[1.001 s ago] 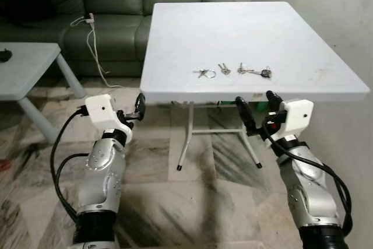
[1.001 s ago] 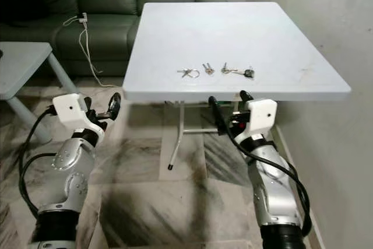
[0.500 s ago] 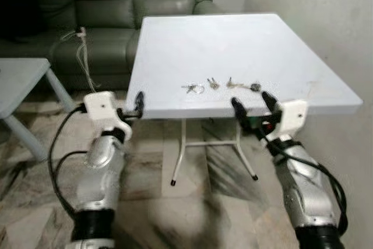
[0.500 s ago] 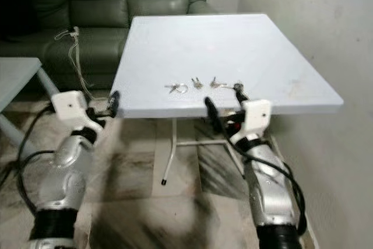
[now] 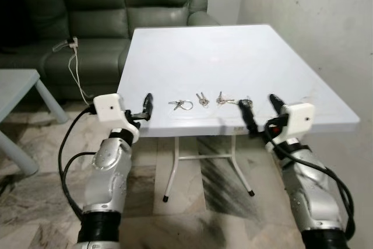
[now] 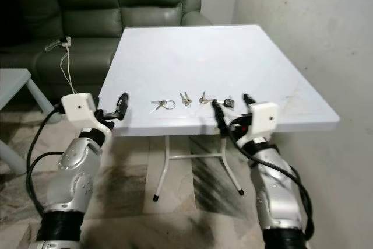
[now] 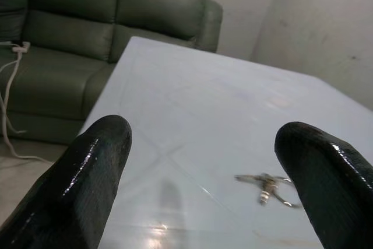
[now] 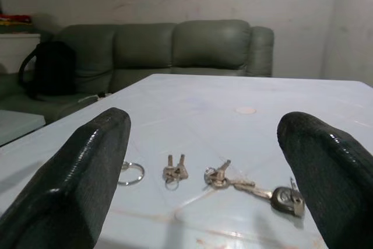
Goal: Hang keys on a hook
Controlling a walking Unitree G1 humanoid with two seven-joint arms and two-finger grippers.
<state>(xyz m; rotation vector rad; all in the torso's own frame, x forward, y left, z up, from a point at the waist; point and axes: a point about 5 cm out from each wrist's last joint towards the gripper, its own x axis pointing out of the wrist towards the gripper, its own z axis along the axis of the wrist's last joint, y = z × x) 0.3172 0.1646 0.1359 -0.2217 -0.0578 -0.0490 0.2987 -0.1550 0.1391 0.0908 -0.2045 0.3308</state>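
**A:** so the keys (image 5: 213, 100) sit in a row near the front edge of the white table (image 5: 280, 56): one bunch with a ring (image 5: 181, 104), a small pair (image 5: 201, 98), and a bunch with a dark fob (image 5: 236, 102); no hook that I can spot, so my guess is it's the pickup step first.

**B:** agreed; I'd go for the fob bunch with the right gripper (image 5: 261, 111) since it's closest; come down flat and pinch the ring or fob rather than the thin blades, they lie flush and will probably slide on that smooth top.

**A:** pose-wise, the right gripper is at the table edge, fingers spread wide and empty, pointing over the keys; forearm angled up from below.

**B:** left gripper (image 5: 146, 107) likewise; fingers apart, nothing in them, tips just over the edge, near the ring bunch; sofa (image 5: 99, 4) behind the table.
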